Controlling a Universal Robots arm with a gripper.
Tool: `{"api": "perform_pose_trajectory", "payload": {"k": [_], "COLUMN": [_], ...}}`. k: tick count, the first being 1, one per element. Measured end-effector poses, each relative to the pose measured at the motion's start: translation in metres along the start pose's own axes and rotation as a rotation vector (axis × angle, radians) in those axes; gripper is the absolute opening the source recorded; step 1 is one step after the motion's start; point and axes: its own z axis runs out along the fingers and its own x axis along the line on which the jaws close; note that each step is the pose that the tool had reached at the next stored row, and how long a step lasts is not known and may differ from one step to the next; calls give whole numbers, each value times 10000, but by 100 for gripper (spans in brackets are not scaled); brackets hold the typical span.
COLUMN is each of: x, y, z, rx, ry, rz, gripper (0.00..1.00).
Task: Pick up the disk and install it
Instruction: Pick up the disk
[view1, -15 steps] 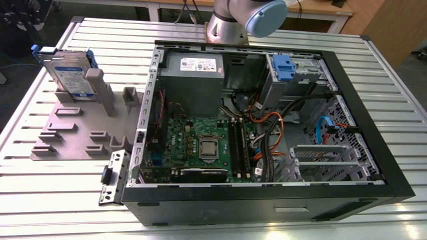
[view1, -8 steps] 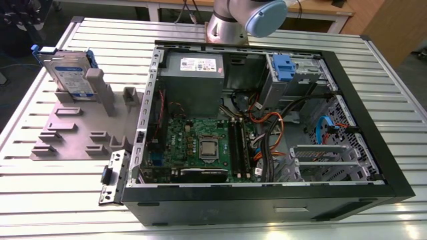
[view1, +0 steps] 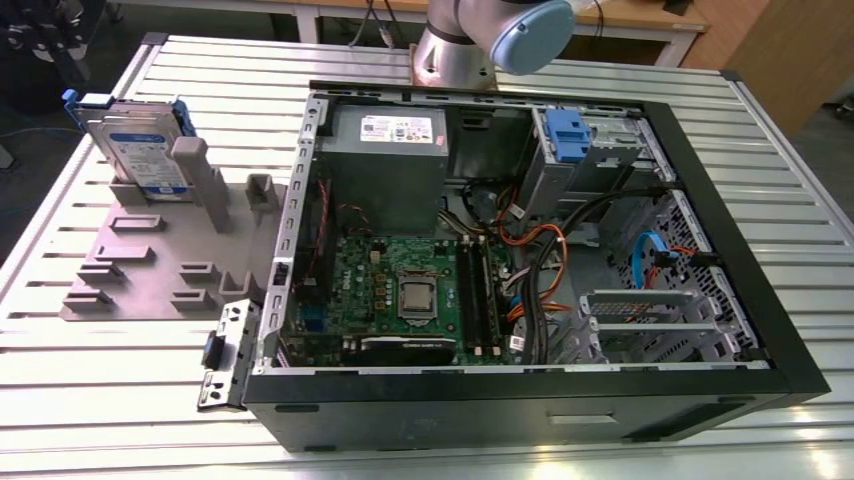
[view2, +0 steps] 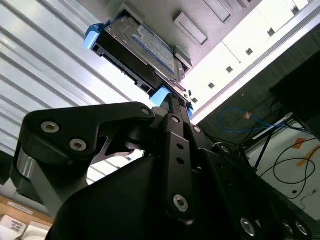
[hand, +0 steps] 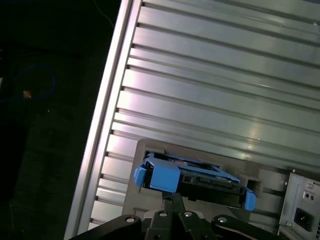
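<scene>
- Hand closed on nothing, its tips close by the disk's blue edge; contact unclear.
- Disk stands upright in a grey stand on the counter, beside the open computer case.

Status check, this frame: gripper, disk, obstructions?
Gripper close by disk, contact unclear. Disk upright in grey holder, not installed. Nothing between them.

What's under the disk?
A grey stand holds the disk upright; under that is the ribbed metal table. The stand's posts hide the disk's bottom edge.
</scene>
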Motion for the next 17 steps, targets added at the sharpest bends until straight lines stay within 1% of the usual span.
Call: {"api": "perform_pose_trajectory", "payload": {"k": [5,17], "x": [0,0], "y": [0,0], "z": [0,0], "rx": [-4,-17], "ry": [20,89], "rz": [-454,-2073], "gripper": [11,11]}}
